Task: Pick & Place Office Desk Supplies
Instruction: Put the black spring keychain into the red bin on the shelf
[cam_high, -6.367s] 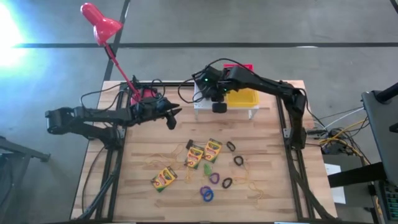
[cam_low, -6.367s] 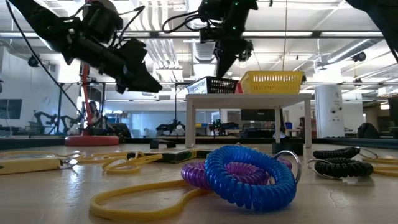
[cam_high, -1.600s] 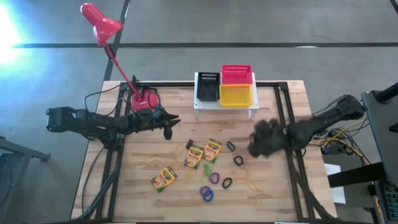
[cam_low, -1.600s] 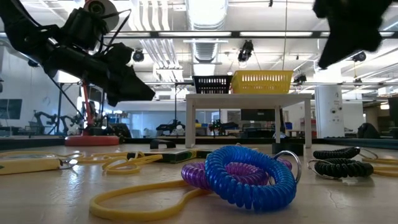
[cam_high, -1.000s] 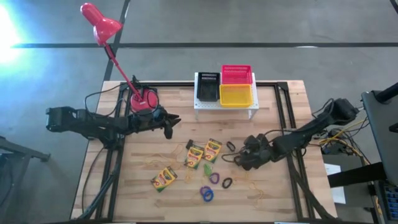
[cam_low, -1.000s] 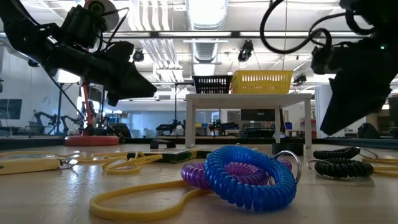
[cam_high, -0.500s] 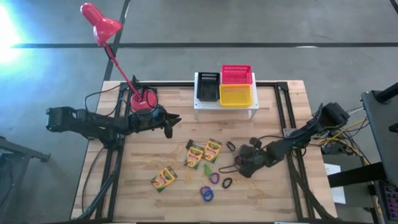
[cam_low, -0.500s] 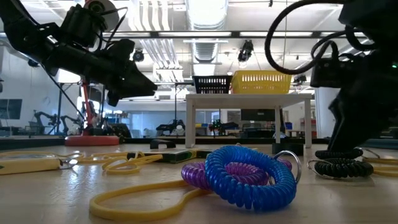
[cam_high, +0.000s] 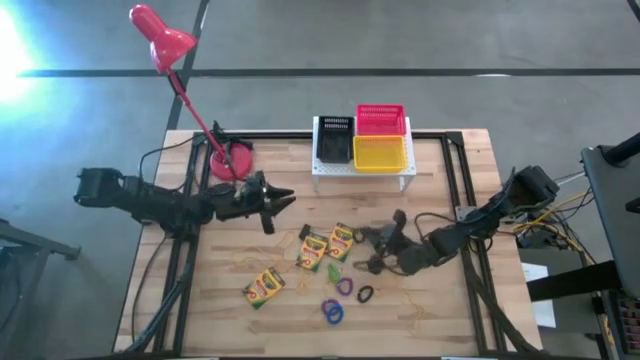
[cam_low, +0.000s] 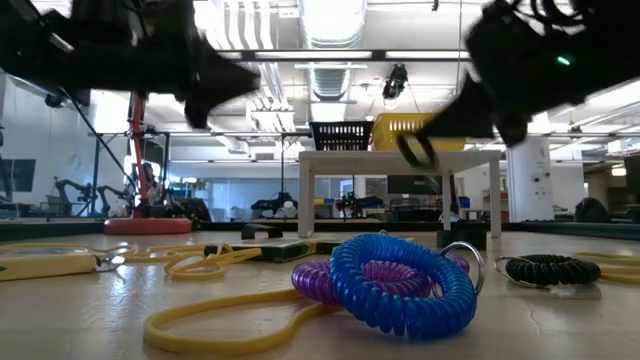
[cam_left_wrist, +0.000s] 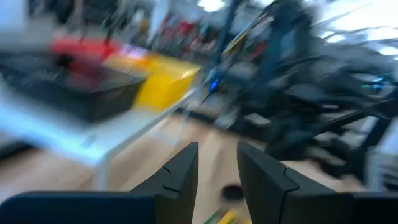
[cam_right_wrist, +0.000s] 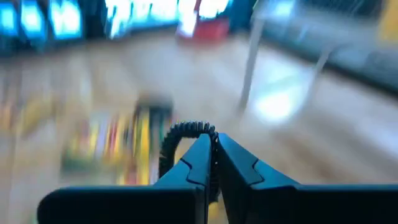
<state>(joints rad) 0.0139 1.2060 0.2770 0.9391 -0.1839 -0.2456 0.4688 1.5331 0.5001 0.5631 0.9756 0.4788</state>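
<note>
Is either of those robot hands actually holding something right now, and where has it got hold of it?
Yes. The right hand pinches a black elastic ring by its rim, lifted off the table. The left hand is open and holds nothing.

No readable text, labels, brands, numbers or signs in any view. Printing is seen on the crayon boxes, but it is too small from overhead and smeared in the wrist views, so nothing can be made out.
</note>
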